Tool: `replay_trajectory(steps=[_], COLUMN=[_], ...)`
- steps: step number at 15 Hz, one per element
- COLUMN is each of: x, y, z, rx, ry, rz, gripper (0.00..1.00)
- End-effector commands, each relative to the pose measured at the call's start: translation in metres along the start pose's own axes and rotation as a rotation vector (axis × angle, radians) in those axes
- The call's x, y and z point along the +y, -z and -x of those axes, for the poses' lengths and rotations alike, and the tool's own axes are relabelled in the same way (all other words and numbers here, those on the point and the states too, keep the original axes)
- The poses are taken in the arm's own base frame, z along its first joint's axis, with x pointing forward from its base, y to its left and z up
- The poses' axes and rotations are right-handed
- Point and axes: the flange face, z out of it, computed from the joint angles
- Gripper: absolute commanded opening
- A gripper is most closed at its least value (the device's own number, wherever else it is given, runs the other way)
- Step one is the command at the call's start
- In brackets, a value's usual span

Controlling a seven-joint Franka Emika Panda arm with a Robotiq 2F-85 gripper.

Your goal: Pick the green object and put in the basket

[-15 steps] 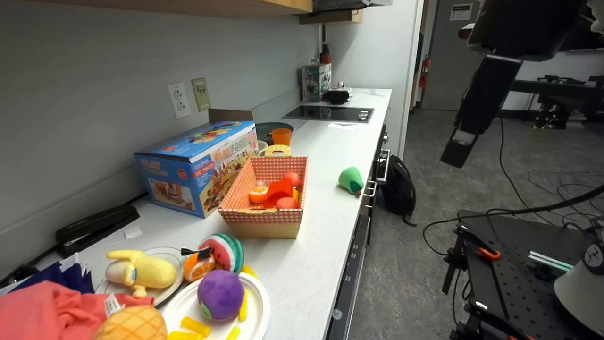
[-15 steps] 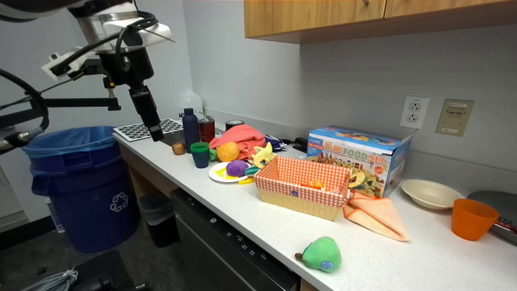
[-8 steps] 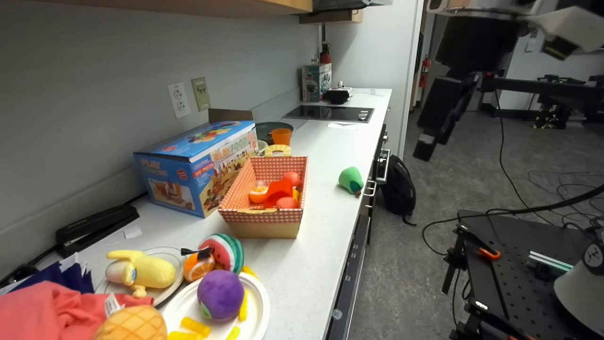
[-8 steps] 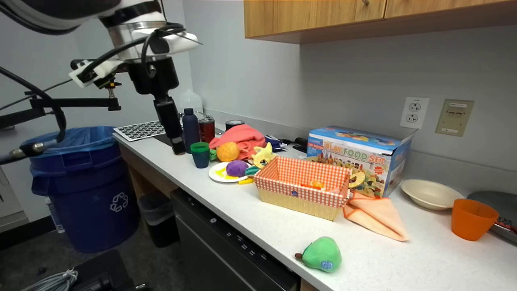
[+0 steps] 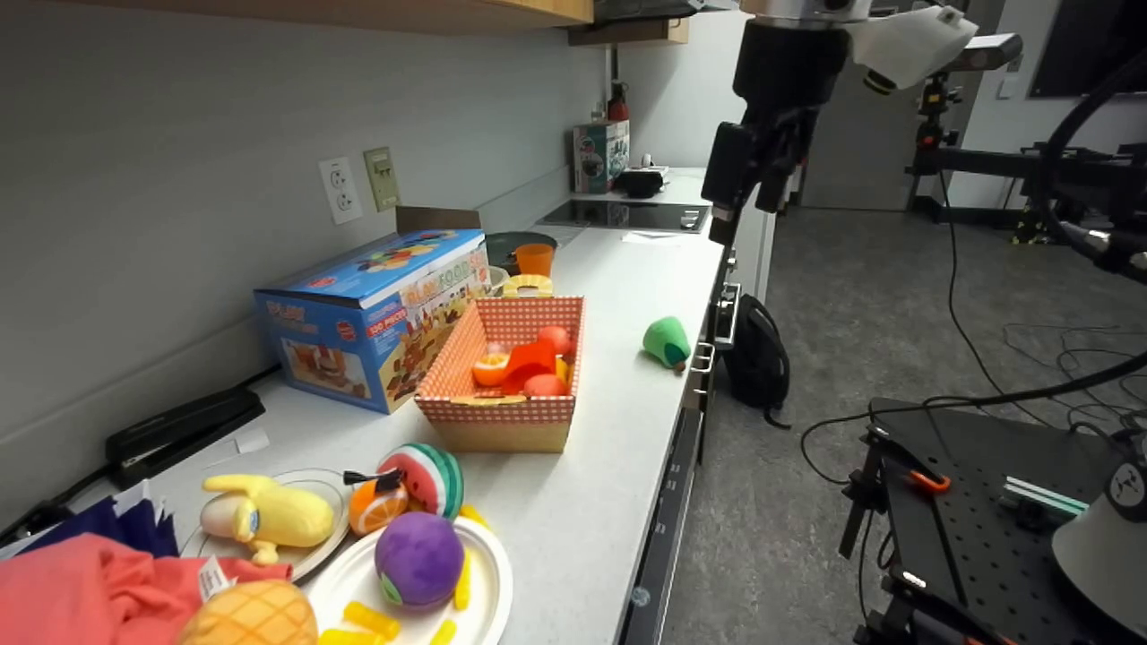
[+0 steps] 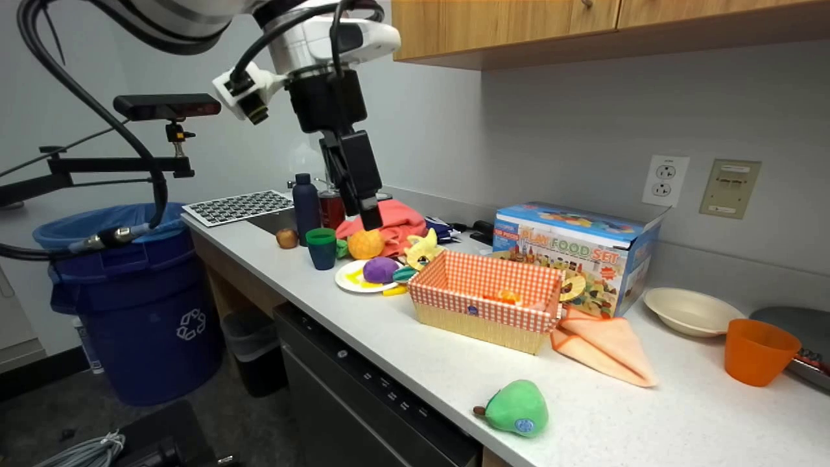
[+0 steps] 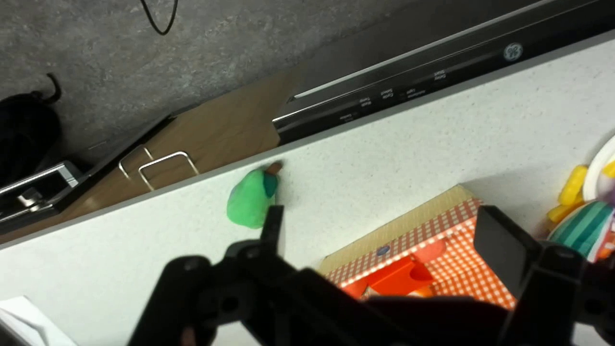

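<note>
Along the wall (image 6: pixel 583 123) runs the counter (image 6: pixel 447 370), with a dishwasher (image 6: pixel 350 383) under its front edge. The arm (image 6: pixel 301 47) reaches in from the upper left in an exterior view, its end slightly tilted. The box (image 5: pixel 376 300), blue, stands between the wall and the basket (image 6: pixel 480 327). The basket has a red-checked lining and holds several red and orange pieces (image 5: pixel 529 365).

The gripper (image 7: pixel 377 230) hangs in the air, well above the counter. Its fingers (image 7: pixel 497 250) are spread wide, and through the gap the wrist view shows bare counter and part of the basket below. The plate (image 5: pixel 498 573), white, is near one end of the basket; the cup (image 6: pixel 760 352), orange, is past the opposite end, well apart from it.

The pear (image 7: pixel 250 199), green, lies on its side on the counter, outside the basket and close to the front edge. In the wrist view it shows just past the tip of the finger on the left there, outside the gap. Both exterior views show it lower than the gripper and well apart from it. In an exterior view the pear (image 6: pixel 519 408) is down and to the right of the gripper. Its leaf (image 7: pixel 270 184), dark green, shows at the narrow end, and a round blue tag (image 6: pixel 524 425) at the wide end; the stem (image 7: pixel 274 167), brown, points toward the edge.
</note>
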Motion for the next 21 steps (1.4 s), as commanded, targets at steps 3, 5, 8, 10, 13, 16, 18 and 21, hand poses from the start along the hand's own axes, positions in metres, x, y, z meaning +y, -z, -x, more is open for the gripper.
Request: replay_trajectory(steps=[3, 5, 8, 10, 13, 16, 18, 21], x=[-0.001, -0.001, 0.005, 0.02, 0.055, 0.096, 0.118, 0.141], y=[0.002, 0.002, -0.005, -0.015, -0.037, -0.075, -0.1, -0.136], z=[-0.011, -0.012, -0.028, -0.048, -0.083, -0.107, -0.116, -0.124], rx=[0.005, 0.004, -0.008, -0.027, -0.064, -0.123, -0.154, -0.176], ry=[-0.003, -0.003, -0.051, -0.111, -0.199, -0.269, -0.317, -0.371], rz=[0.014, 0.015, 0.025, 0.051, 0.072, 0.073, 0.063, 0.037], gripper=[1.0, 1.0, 1.0, 1.0, 1.0, 1.0, 1.0, 1.0])
